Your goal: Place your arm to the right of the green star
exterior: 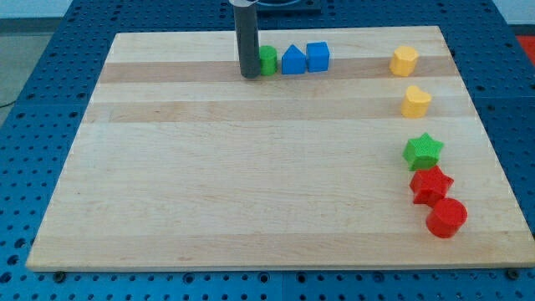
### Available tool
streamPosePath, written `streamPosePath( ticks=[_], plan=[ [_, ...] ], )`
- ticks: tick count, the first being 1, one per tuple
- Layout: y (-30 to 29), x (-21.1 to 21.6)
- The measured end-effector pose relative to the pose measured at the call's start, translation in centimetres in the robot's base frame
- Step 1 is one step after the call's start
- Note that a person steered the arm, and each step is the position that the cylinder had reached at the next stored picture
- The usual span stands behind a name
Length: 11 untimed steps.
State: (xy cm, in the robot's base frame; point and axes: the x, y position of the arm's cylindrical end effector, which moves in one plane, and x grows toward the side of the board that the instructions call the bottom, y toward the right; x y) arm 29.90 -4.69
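Observation:
The green star point(422, 151) lies near the board's right edge, below the two yellow blocks and just above a red star point(431, 185). My dark rod comes down from the view's top, and my tip point(250, 75) rests on the board at the upper middle, touching the left side of a small green cylinder point(267, 60). The tip is far to the left of and above the green star.
A blue house-shaped block point(293, 60) and a blue cube point(318, 56) sit in a row right of the green cylinder. A yellow hexagon point(405, 60) and a yellow heart point(415, 101) sit at the upper right. A red cylinder point(446, 218) lies below the red star. The wooden board point(251, 184) ends close to the right-hand blocks.

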Motion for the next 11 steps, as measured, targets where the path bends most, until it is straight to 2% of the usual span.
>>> streamPosePath(
  ticks=[1, 2, 6, 7, 8, 11],
  plan=[
    [0.0, -0.4],
    [0.7, 2.7],
    [36.8, 15.9],
    [38.6, 20.9],
    [35.2, 22.5],
    [22.9, 17.8]
  ],
)
